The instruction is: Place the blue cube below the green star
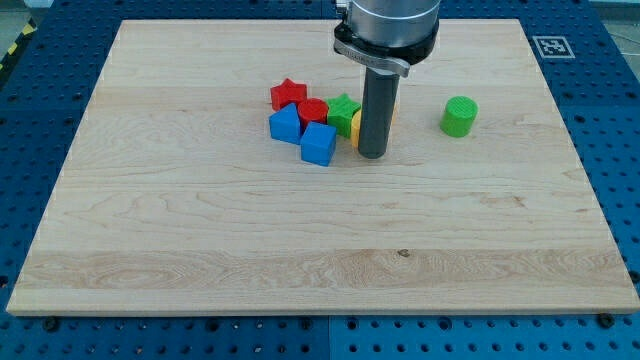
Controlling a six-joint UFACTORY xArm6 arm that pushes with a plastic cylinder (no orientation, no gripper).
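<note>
The blue cube [319,144] lies on the wooden board, just below and left of the green star [343,112]. My tip [372,154] stands right of the blue cube and just below-right of the green star, with a small gap to the cube. A yellow block [357,128] peeks out between the star and the rod, mostly hidden by the rod.
A red star [288,94], a red cylinder [313,111] and a second blue block [285,124] cluster left of the green star. A green cylinder [459,116] stands alone at the right. The wooden board [300,250] lies on a blue perforated table.
</note>
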